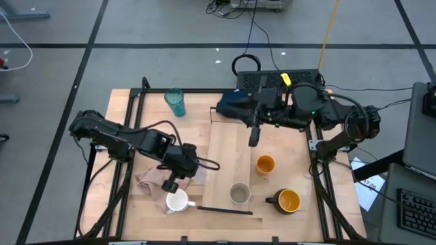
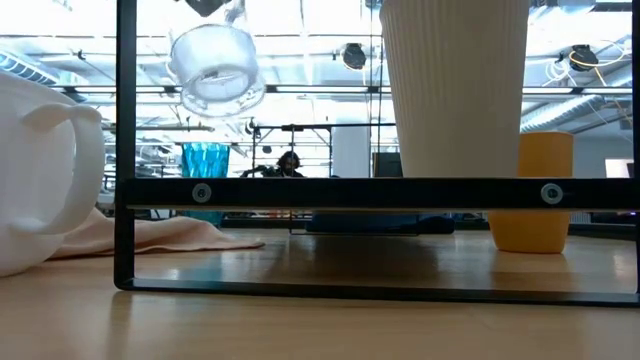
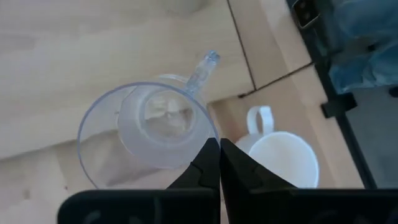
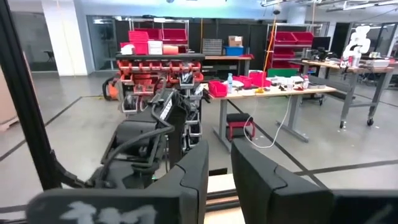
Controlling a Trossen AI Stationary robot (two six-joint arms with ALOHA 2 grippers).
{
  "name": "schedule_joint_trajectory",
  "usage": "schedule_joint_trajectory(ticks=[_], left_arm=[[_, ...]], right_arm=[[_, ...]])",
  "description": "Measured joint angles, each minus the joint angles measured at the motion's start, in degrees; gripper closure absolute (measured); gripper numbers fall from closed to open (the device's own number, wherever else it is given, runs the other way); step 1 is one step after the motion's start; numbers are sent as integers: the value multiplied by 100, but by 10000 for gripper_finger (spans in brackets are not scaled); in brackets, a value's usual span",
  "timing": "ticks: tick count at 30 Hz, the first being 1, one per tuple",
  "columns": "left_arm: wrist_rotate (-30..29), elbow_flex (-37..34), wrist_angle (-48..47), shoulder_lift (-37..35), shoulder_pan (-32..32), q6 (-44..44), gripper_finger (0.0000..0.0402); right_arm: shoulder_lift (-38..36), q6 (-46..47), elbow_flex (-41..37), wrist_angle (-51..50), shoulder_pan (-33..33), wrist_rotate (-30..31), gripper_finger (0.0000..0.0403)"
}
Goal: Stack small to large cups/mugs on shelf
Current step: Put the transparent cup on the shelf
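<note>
L gripper [image 3: 219, 163] is pinched tight on the rim of the tiny clear cup [image 3: 149, 127], holding it in the air, tilted, above the front-left of the tabletop [image 1: 129, 211]. White mug [image 1: 177, 201] sits on the table right below it, next to a crumpled pinkish cloth [image 1: 146, 178]. Low view: clear cup [image 2: 214, 65] hangs well off the surface, white mug [image 2: 40, 170] at the near left.

On the shelf [image 1: 231, 146], near end: beige cup [image 1: 239, 194]; small orange cup [image 1: 265, 164] farther back, on the table off the shelf's right edge. Dark strip [image 1: 225, 211] runs along the shelf's near short end. Dark yellow-lined mug [image 1: 287, 201] sits just off the shelf's right edge, near front.

R gripper [image 1: 254, 138] hangs over the far part of the shelf, nothing in it; fingers [image 4: 193, 171] nearly together, narrow gap.

Tall teal tumbler [image 1: 176, 102] at far-left of the table, well apart from the rest.
</note>
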Motion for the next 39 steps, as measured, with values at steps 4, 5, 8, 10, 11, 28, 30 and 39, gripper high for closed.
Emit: schedule_joint_trajectory(ticks=[4,5,8,10,11,28,30,39], left_arm=[[-14,-1,182,85,86,76,401],[34,0,255,120,111,100,401],[59,61,368,189,146,131,401],[80,64,477,262,140,104,401],[108,76,608,301,140,71,401],[423,78,1052,841,-94,-858,401],[412,84,1026,897,-128,-703,401],[501,87,975,1030,-247,-457,401]], right_arm=[[-7,12,0,-300,-20,-2,342],[-4,22,0,-360,-53,-5,342],[0,157,-2,-465,-157,-5,342],[-4,186,-2,-469,-199,-7,342],[-6,185,-2,-473,-205,-9,342],[-678,273,-4,-1071,-232,-348,342],[-773,284,-2,-1064,-234,-324,342],[-798,515,0,-913,-234,-319,342]])
